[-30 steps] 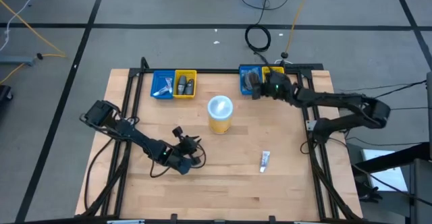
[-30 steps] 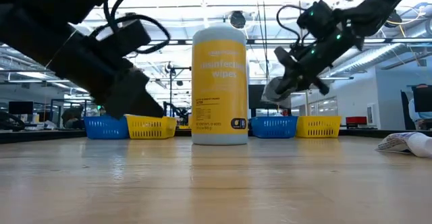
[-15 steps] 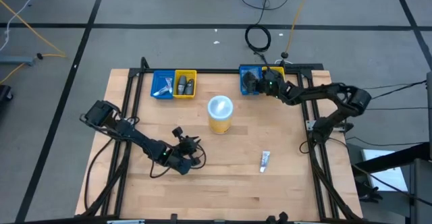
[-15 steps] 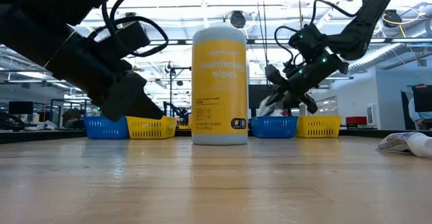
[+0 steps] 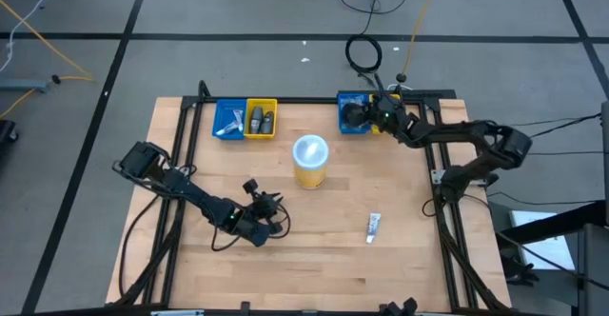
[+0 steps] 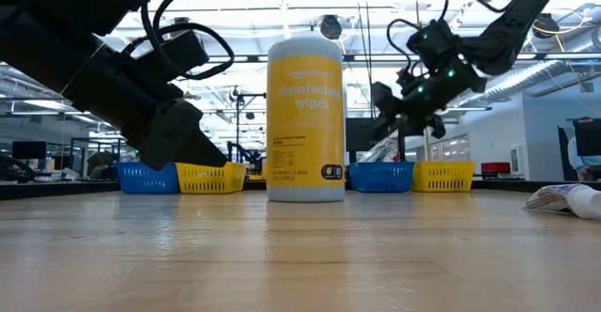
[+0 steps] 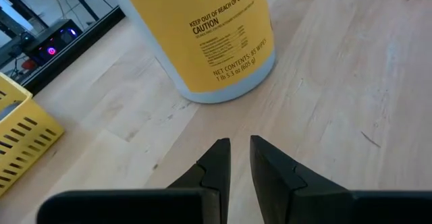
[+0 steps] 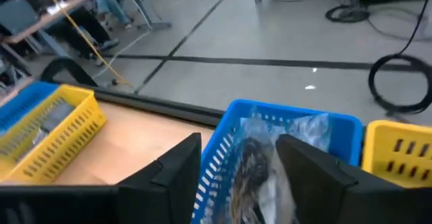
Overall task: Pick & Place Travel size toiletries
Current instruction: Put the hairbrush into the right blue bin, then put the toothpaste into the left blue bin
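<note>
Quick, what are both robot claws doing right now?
Left claw: nearly shut, holding nothing.
Right claw: open, empty, above the blue bin.

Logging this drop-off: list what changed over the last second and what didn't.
The right gripper, over the right blue bin, opened its fingers. The clear-wrapped item it carried a second ago now lies in that bin. The left gripper, wipes canister and white tube stayed put.

Two dark, jointed arms, black cables looping alongside. Right hand (image 6: 406, 115): small green lights glowing. Left hand (image 7: 236, 158): black wedge-shaped fingers.
</note>
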`<state>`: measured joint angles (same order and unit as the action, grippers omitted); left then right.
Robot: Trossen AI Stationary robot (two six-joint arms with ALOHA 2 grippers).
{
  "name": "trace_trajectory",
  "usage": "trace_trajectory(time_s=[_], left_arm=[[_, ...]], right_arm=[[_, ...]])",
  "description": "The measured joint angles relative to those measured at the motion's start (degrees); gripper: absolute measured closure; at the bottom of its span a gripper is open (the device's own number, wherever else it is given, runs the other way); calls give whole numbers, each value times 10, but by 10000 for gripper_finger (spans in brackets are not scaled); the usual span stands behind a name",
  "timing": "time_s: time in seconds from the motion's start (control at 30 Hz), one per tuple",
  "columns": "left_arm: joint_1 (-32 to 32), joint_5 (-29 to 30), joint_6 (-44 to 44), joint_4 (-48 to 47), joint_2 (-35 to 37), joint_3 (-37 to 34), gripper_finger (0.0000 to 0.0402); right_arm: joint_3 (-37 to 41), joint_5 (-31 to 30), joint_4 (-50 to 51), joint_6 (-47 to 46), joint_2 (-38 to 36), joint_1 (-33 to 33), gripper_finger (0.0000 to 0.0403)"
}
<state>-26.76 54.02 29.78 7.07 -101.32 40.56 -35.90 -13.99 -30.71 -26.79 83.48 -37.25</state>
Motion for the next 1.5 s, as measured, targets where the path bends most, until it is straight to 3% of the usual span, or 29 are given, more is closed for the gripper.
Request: trace_trajectory(time_s=[0.1,0.2,0.43,0.57,1.03,1.13,1.3,1.5], left_arm=[[0,0,0,0,0,0,341],[1,0,0,0,0,0,341],[12,5,1,0,0,0,341],[21,5,4,0,0,0,341],[24,4,6,1,0,0,341],[24,3,6,1,0,0,341],[24,3,6,1,0,0,341],[24,1,5,0,0,0,341]], right_arm=[[0,-13,41,35,-31,9,248],[-3,21,72,67,-42,12,291],[-35,56,136,116,-11,1,394],[-52,97,130,125,38,-14,391],[-57,96,83,152,110,-38,400],[-57,95,82,164,80,-28,402],[-57,84,144,199,-30,22,401],[-57,13,324,270,-176,191,402]])
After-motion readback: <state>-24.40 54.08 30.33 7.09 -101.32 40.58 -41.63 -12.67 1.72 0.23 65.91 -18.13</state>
